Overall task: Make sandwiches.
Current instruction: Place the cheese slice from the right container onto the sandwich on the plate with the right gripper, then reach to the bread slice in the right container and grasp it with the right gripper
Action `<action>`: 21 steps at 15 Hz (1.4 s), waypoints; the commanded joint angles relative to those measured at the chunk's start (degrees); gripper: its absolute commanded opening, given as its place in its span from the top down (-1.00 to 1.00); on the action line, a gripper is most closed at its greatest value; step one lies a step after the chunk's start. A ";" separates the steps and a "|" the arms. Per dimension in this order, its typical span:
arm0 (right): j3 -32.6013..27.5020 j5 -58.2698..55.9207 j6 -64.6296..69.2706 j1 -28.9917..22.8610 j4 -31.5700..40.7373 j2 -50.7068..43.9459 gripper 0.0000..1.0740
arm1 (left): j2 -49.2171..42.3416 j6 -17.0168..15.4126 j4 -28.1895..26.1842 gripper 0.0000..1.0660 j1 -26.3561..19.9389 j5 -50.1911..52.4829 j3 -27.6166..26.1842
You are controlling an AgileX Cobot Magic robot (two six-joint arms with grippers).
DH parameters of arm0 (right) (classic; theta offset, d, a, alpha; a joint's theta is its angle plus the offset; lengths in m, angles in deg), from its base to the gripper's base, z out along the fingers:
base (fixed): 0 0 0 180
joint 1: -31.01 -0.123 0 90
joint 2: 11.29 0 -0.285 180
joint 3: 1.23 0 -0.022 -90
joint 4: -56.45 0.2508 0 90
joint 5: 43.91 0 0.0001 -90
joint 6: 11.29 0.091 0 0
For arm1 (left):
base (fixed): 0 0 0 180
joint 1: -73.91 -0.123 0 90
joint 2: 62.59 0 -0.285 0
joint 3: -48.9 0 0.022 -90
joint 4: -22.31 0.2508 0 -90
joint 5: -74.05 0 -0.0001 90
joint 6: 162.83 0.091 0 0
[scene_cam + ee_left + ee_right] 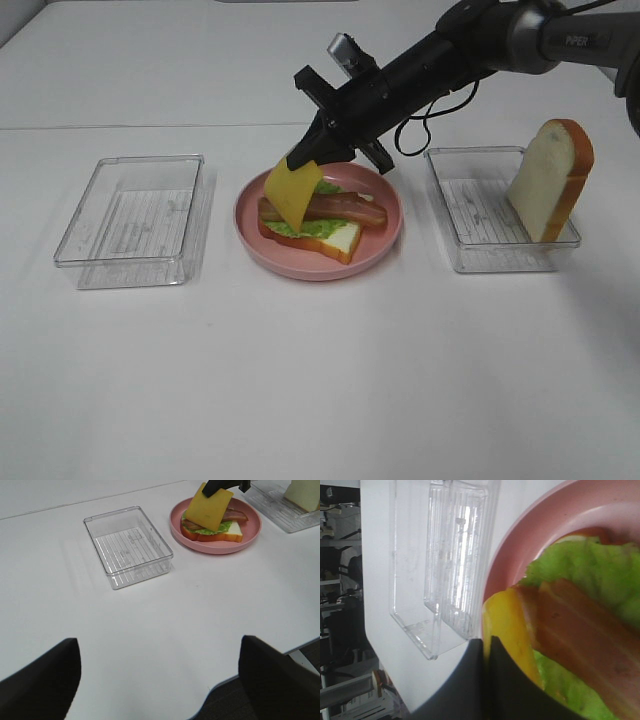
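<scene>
A half-built sandwich lies on the pink plate (300,270): a white bread slice (343,240), green lettuce (300,228) and brown bacon strips (340,208). My right gripper (303,155) reaches in from the right and is shut on the upper edge of a yellow cheese square (291,190). The cheese hangs tilted over the left part of the sandwich. In the right wrist view the closed fingers (485,680) pinch the cheese (507,625) beside the bacon (580,645). My left gripper (159,640) stands open over the near table, far from the plate (220,547).
A second bread slice (550,180) stands upright in the clear tray (480,255) right of the plate. Another clear tray (130,210) with nothing in it sits left of the plate. The white table's front edge shows in the left wrist view.
</scene>
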 commanded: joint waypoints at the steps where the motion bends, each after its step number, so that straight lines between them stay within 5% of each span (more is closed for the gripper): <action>1: 0.06 2.41 3.21 0.11 -4.93 -0.17 1.00 | -1.09 -0.34 -0.06 -0.53 0.06 0.52 0.06; 5: 0.06 3.38 6.53 0.11 -12.72 -0.17 0.91 | -1.09 -0.34 -0.06 -0.53 0.06 0.52 0.06; 7: 0.06 2.98 6.53 0.11 -13.58 -0.17 0.47 | -1.09 -0.34 -0.06 -0.53 0.06 0.52 0.06; 9: 0.17 2.86 6.47 0.11 -13.58 -0.17 -0.23 | -1.09 -0.34 -0.06 -0.53 0.06 0.52 0.06; 13: 0.23 3.15 6.19 0.11 -16.73 -2.81 -0.28 | -1.09 -0.34 -0.06 -0.53 0.06 0.52 0.06; 21: 0.23 -3.55 13.75 0.11 -42.86 -15.99 -0.28 | -1.09 -0.34 -0.06 -0.53 0.06 0.52 0.06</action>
